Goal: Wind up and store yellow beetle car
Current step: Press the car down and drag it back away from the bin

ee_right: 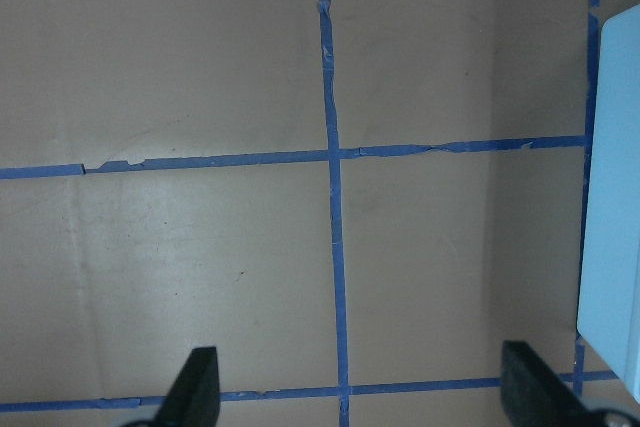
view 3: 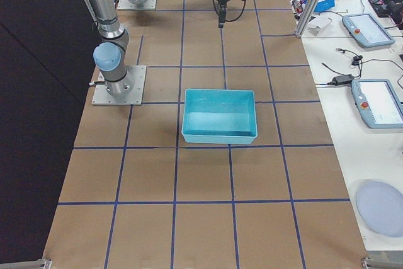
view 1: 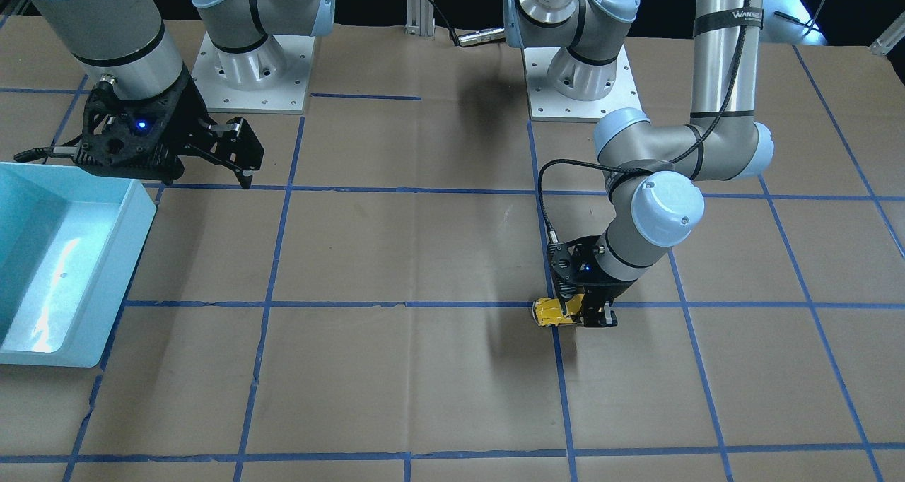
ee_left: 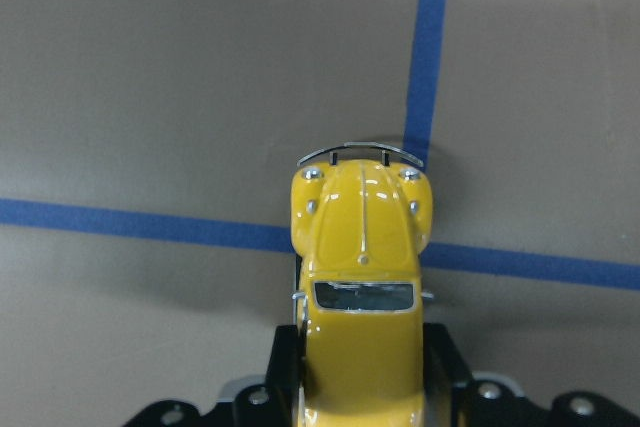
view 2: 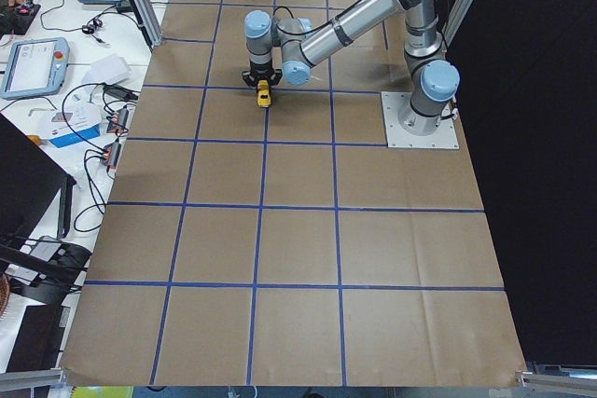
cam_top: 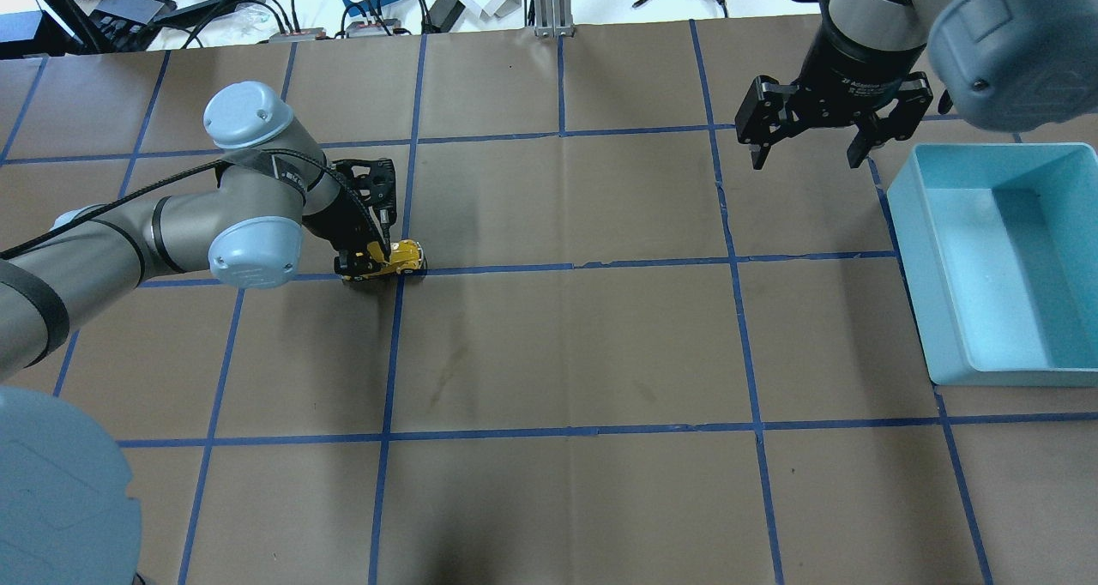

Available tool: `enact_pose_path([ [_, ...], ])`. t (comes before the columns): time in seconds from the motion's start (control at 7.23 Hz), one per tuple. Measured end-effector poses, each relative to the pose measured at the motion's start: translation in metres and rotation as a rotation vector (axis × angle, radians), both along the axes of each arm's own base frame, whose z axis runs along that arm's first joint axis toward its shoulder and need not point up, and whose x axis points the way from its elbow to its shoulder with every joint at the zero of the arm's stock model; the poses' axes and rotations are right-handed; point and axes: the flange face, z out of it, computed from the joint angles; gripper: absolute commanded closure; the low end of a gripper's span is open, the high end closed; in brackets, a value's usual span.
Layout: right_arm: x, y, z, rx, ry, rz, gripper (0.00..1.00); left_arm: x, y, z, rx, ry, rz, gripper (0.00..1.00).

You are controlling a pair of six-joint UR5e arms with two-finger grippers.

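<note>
- The car (cam_top: 396, 257) sits low on the brown counter (cam_top: 558, 353), well apart from the blue bin (cam_top: 922, 259) and with its nose pointing toward it. The left end effector (cam_top: 364, 268) is clamped on the rear half of the body, one finger on each flank.
- The hold covers only the tail of a glossy, rounded shell. A drag with uneven downward push could let the car twist or squirt out forward.
- Too little pressure on the wheels and they would likely skid over the paper instead of turning, so the spring would stay slack.
- Too much pressure could jam the wheels or scuff and wrinkle the paper.
- A line of blue tape (cam_top: 515, 268) runs under the car toward the bin. Its raised or torn edges could catch a wheel during the pull-back.
- If the fingers let go once the spring is wound, the car would probably shoot toward the bin, then bump its wall or veer off the counter.
- The right end effector (cam_top: 805, 156) hangs spread wide and empty just beside the bin's far corner. A late or off-line catch there would miss so small a target.
</note>
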Motion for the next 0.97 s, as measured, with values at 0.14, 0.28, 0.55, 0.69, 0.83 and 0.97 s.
enact_pose_path([
  [0.14,0.0,0.0,0.0,0.0,0.0,0.0,0.0,0.0013,0.0012,-0.0007,-0.001,0.0,-0.03,0.71],
  [0.28,0.0,0.0001,-0.0001,0.001,0.0,0.0,0.0,0.002,0.0022,-0.0011,-0.002,-0.001,-0.052,0.71],
  [0.55,0.0,0.0,0.0,0.0,0.0,0.0,0.0,0.0025,0.003,-0.0009,-0.003,-0.002,-0.067,0.71],
  [0.69,0.0,0.0,0.0,0.0,0.0,0.0,0.0,0.0026,0.0031,-0.0005,-0.004,-0.003,-0.068,0.71],
  [0.83,0.0,0.0,0.0,0.0,0.0,0.0,0.0,0.0032,0.0031,-0.0002,-0.004,-0.003,-0.067,0.71],
  [0.97,0.0,0.0001,-0.0001,0.001,0.0,0.0,0.0,0.0089,0.0025,-0.0002,-0.004,0.0,-0.057,0.71],
])
